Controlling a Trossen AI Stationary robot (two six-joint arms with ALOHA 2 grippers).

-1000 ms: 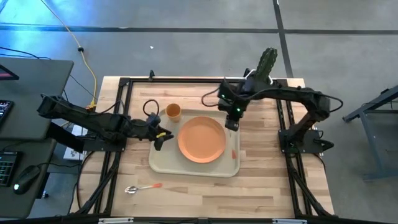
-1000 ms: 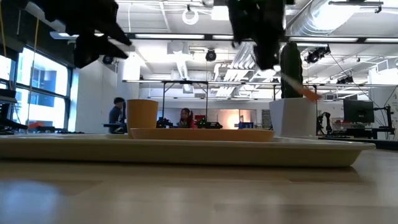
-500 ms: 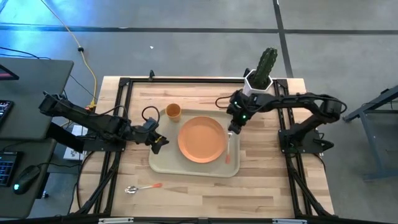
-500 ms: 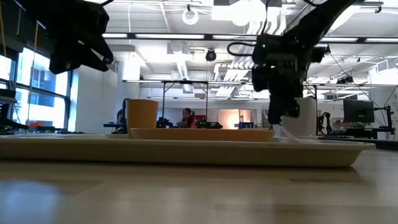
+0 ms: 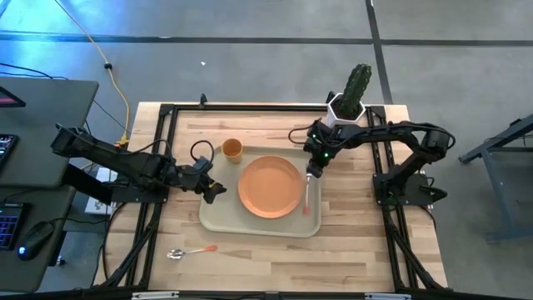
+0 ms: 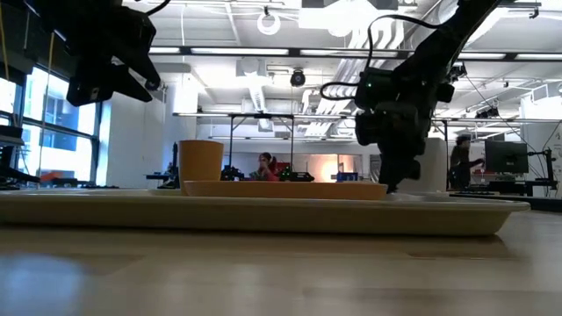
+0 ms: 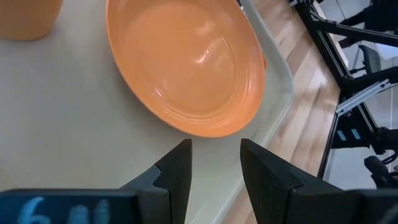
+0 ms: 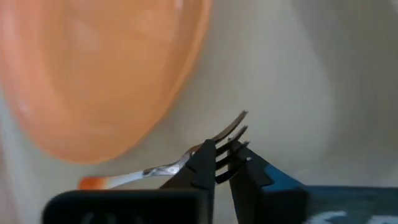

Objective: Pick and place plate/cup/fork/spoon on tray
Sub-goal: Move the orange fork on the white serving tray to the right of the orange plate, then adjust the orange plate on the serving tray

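Tray (image 5: 218, 218) sits mid-bench (image 5: 350, 250), cream, rim up. Plate (image 5: 270, 186) lies on it, slightly right of centre; cup (image 5: 231, 150) stands upright on the tray's far left corner, apart from the plate.

My right pincer (image 5: 311, 169) is low over the tray's right strip, just beside the plate's rim. Right wrist view: my fingers are nearly together with the fork (image 8: 186, 160) between them near the tines (tines poke out past the fingertips, orange handle end trails back toward the plate's edge). From above, the fork runs down the strip between plate and tray rim. Whether it rests on the tray or hangs just above, I cannot tell.

My left pincer (image 5: 211, 188) hovers at the tray's left edge, released, nothing between the fingers (image 7: 176, 171); its wrist view looks across bare tray toward the plate.

Spoon (image 5: 190, 251) lies on bare wood near the front of the bench, left of the tray, well apart from both pincers.

Cactus in a white pot (image 5: 349, 107) stands at the far right of the bench.
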